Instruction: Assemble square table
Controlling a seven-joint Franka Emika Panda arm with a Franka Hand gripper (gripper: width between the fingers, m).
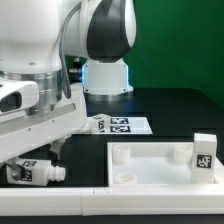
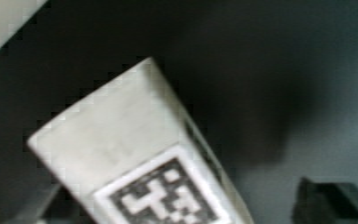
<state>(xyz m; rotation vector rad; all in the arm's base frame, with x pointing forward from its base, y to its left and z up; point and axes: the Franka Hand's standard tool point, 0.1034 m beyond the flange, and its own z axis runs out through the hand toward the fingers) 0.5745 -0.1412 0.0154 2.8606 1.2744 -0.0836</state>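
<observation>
Square table, early stage by my estimate: the square panel (image 1: pixel 150 160) lies flat on the desk (image 1: pixel 172 108), rim up, with little fitted so far.

- Upright leg (image 1: pixel 203 153): stands at the panel's corner on the exterior view's right. Cannot tell whether it is seated or only set there.
- Lying leg (image 1: pixel 35 172) (image 2: pixel 140 150): on its side on the desk, well off the panel toward the exterior view's left. Its long axis runs roughly toward the panel, along the border strip (image 1: pixel 110 190) just in front.
- Fingers (image 2: pixel 336 203): parted, down on either side of the lying leg. The wrist view shows the leg filling the gap, with dark space between it and the one finger that is clear. Not clamped on anything, as far as I can judge.
- Key relation: the leg sits between the fingers, at their height, long axis across the closing line. Closing looks like the next need.
- Surroundings: the marker board (image 1: pixel 120 125) lies beyond the panel, out of the way. The border strip is close to the leg and may crowd a finger.
- Other legs: one lies by the marker board.
</observation>
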